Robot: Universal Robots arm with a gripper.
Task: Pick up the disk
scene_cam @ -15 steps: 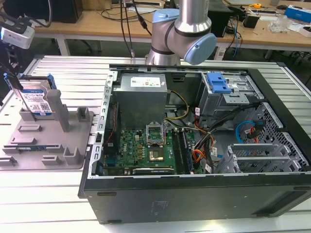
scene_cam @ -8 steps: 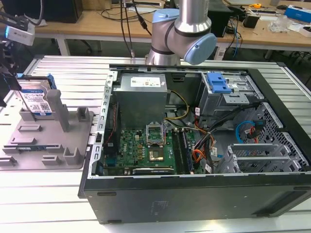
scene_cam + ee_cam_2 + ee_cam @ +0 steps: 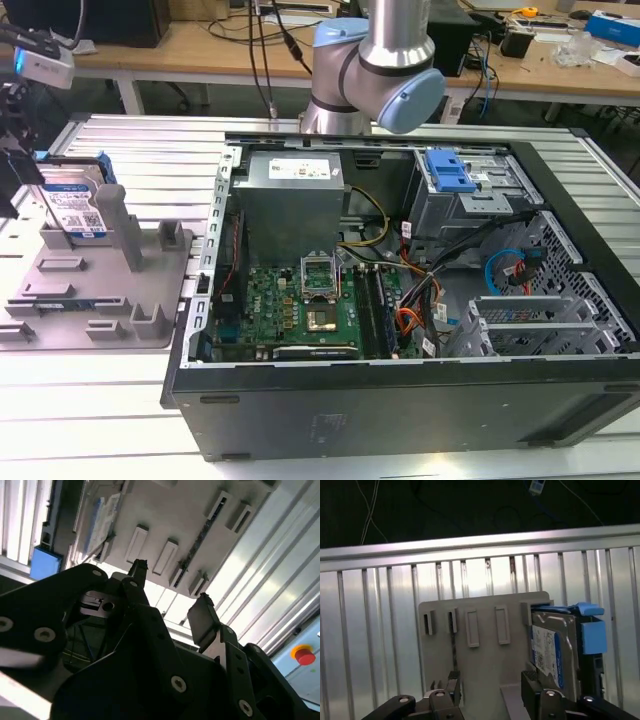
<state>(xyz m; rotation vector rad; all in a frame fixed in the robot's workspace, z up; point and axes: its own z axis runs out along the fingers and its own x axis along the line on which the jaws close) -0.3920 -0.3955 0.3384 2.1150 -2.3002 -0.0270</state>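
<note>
The disk (image 3: pixel 75 208) stands on edge at the back of the grey fixture (image 3: pixel 100 290), at the exterior view's left. Its white and blue label faces out, with blue rails along its sides. In the first wrist view the disk (image 3: pixel 554 652) sits off to one side of my gripper (image 3: pixel 491 681), whose fingers (image 3: pixel 453 679) are spread over the fixture plate (image 3: pixel 482 625) with nothing between them. The second wrist view shows the same open gripper (image 3: pixel 171 592) above the fixture (image 3: pixel 165 515), with the disk (image 3: pixel 102 522) beyond one finger. In the exterior view the gripper (image 3: pixel 12 150) hangs at the frame's left edge, just left of the disk.
An open computer case (image 3: pixel 400 400) fills the middle and right of the slatted metal table (image 3: pixel 120 150). Inside it are a power supply (image 3: pixel 295 195), a motherboard (image 3: pixel 300 300) and a bright blue bracket (image 3: pixel 449 170). A red stop button (image 3: pixel 305 655) sits beyond the table.
</note>
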